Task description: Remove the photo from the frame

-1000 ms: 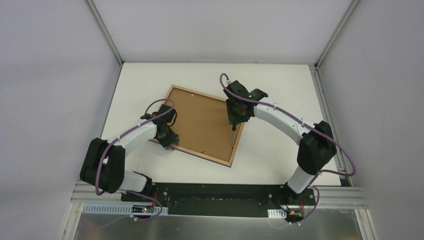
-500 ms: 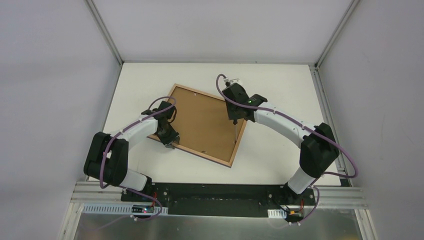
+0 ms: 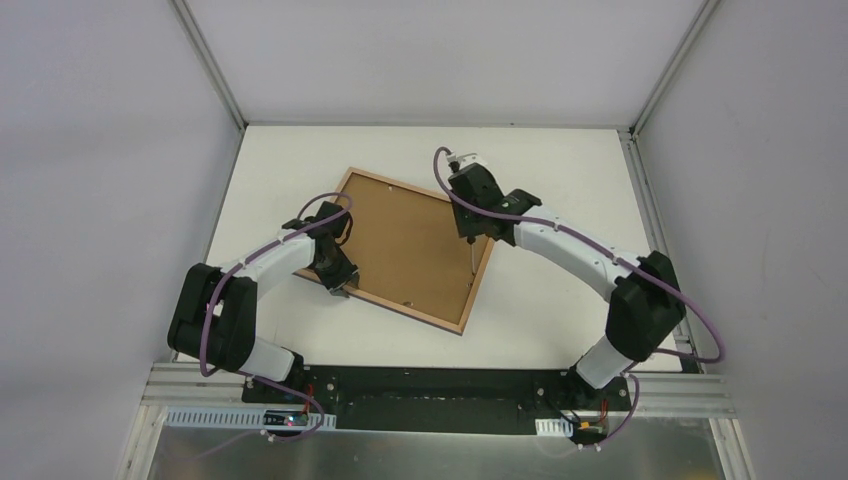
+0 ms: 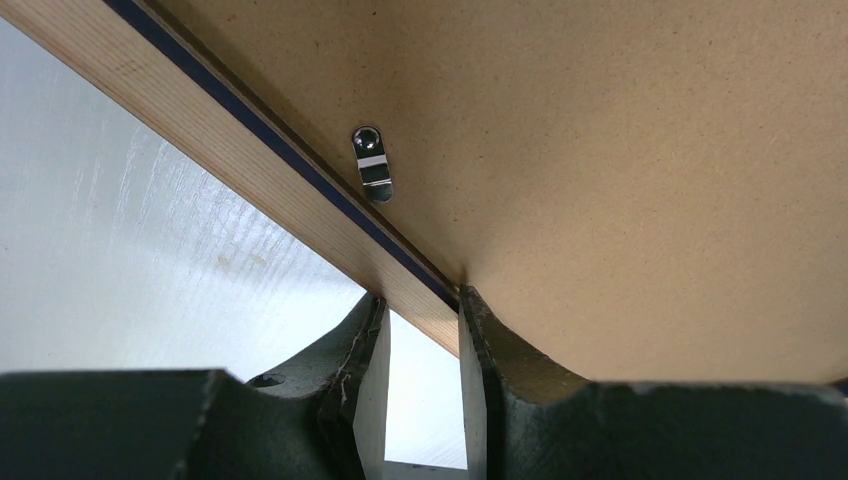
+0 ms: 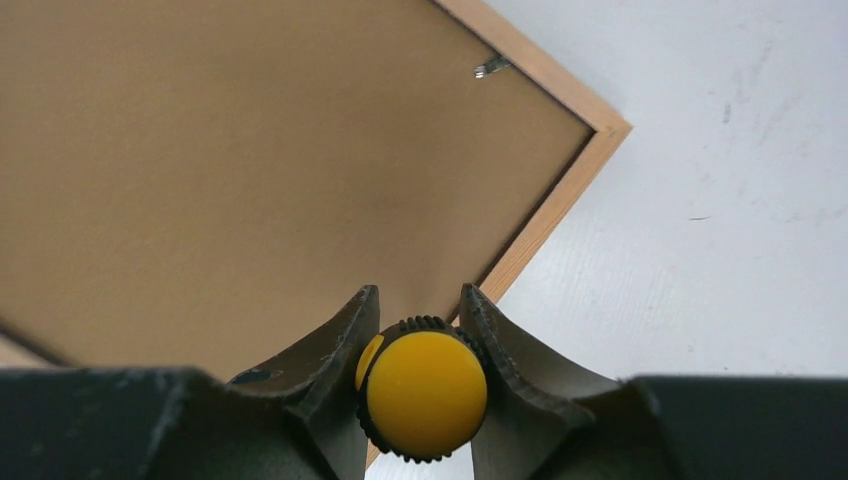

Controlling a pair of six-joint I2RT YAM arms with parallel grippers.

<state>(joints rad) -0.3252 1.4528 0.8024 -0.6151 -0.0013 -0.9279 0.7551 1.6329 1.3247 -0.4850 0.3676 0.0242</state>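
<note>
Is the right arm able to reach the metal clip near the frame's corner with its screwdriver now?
Probably yes. The right gripper holds the screwdriver over the bare board, and nothing lies between it and the clip.

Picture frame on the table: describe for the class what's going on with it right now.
The frame lies face down, its brown backing board still in place. The left hand clamps the frame's wooden edge near a metal tab. The right hand grips a yellow-capped screwdriver, pointing down at the board by the right rail. Nothing has come out yet.
</note>
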